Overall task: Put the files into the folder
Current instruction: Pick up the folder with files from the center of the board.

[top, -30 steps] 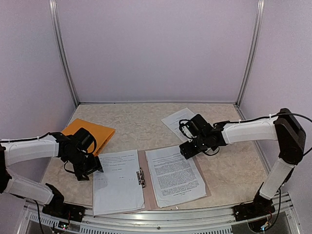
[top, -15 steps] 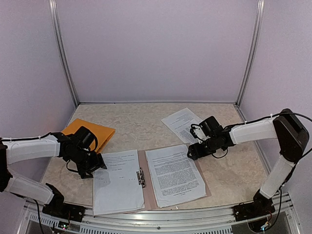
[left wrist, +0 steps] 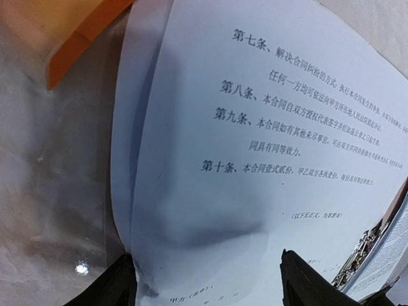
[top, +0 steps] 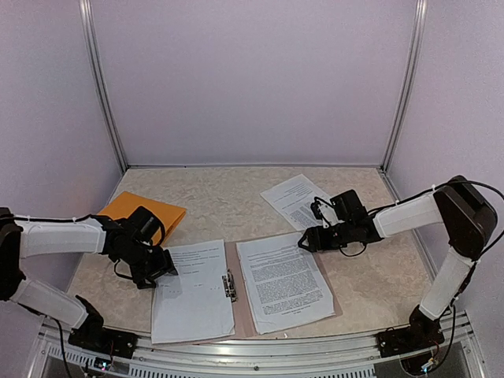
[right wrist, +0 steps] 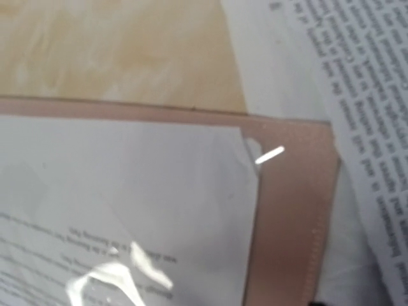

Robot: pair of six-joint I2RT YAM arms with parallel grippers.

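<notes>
The table [top: 370, 276] is the biggest thing here. On it the folder [top: 239, 319] lies open and flat, between the two grippers. The files are white sheets with small black print.

The left sheet [top: 193, 299] lies right in front of the left gripper [top: 164, 265], with its long side running from far to near. The right sheet [top: 283, 283] lies on the folder's other half, just on the near side of the right gripper [top: 305, 240].

The loose sheet [top: 290, 197] is outside the folder. It lies just past the right gripper, on its far side. Its long side runs slanted, from far-left down toward those jaws. The right arm is much nearer to it, so I think that arm should fetch it.

An orange envelope [top: 146, 213] lies near the left gripper, on its far side. A little metal clip [top: 228, 285] sits at the folder's middle fold, past the left sheet from the left jaws.

The left jaws are spread wide. The edge of the left sheet, which looks a bit lifted, sits between the two fingers [left wrist: 118, 287], but they are not pinching it. The right jaws hang over the folder's far corner. They are partly spread, but I cannot tell if they touch anything.
</notes>
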